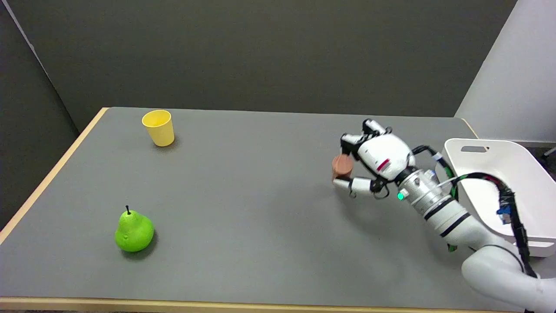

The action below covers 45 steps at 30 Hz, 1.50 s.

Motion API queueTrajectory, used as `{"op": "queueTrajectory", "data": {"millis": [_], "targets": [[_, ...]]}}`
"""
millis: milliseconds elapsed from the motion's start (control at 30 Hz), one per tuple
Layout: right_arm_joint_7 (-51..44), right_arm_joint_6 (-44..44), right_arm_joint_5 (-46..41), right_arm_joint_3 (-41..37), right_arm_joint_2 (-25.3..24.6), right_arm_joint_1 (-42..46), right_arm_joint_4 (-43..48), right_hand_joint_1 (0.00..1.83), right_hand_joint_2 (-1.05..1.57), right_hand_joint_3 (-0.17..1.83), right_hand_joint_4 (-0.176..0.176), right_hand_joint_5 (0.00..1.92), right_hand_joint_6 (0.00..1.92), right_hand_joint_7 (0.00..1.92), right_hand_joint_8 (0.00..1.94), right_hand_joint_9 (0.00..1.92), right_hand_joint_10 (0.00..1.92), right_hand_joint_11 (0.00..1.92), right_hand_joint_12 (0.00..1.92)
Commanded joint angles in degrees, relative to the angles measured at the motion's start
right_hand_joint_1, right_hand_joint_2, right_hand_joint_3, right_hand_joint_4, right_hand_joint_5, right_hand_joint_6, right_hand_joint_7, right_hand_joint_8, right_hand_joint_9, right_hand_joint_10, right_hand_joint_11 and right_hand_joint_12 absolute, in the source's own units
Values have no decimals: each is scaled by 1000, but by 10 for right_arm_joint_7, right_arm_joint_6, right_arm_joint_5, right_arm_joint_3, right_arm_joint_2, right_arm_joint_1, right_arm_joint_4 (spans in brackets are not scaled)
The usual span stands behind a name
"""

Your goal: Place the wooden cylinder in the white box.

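Head view: grey wood-edged table (260,217) before dark walls; right hand (369,161) grasps the wooden cylinder (342,166).

Your right hand (373,161) has glossy white shells that look like hard plastic, with black parts between them, and it holds the wooden cylinder (342,167), whose reddish-brown surface is matt and smooth. The white box (519,174) you see looks like smooth plastic with a soft sheen. The table (260,195) has a matt grey top edged in pale wood. The yellow cup (159,127) appears matt plastic; the green pear (134,232) is smooth and slightly shiny.
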<state>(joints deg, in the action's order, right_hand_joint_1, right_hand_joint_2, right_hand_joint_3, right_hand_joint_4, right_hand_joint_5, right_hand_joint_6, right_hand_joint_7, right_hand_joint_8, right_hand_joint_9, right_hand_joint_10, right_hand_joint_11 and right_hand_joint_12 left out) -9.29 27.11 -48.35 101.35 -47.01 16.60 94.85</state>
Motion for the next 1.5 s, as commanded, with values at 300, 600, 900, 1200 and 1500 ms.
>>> {"op": "queueTrajectory", "data": {"millis": [300,600,900,1200,1500], "targets": [[-54,50,-5,-297,-1,54,62,999,1044,496,-69,704,1521,624,1941,670,1921,122,1921],[-54,97,-13,-425,-35,128,72,1031,977,532,-55,781,1422,594,1941,740,1921,500,1921],[-54,123,-37,-528,-83,193,68,1029,969,534,-38,793,1406,601,1941,763,1921,571,1921],[-54,169,-63,-529,-118,233,19,1030,961,541,-33,800,1398,634,1941,786,1921,587,1921],[-54,177,-86,-446,-119,232,-40,1029,958,544,-27,804,1394,636,1941,792,1921,598,1921]]}}
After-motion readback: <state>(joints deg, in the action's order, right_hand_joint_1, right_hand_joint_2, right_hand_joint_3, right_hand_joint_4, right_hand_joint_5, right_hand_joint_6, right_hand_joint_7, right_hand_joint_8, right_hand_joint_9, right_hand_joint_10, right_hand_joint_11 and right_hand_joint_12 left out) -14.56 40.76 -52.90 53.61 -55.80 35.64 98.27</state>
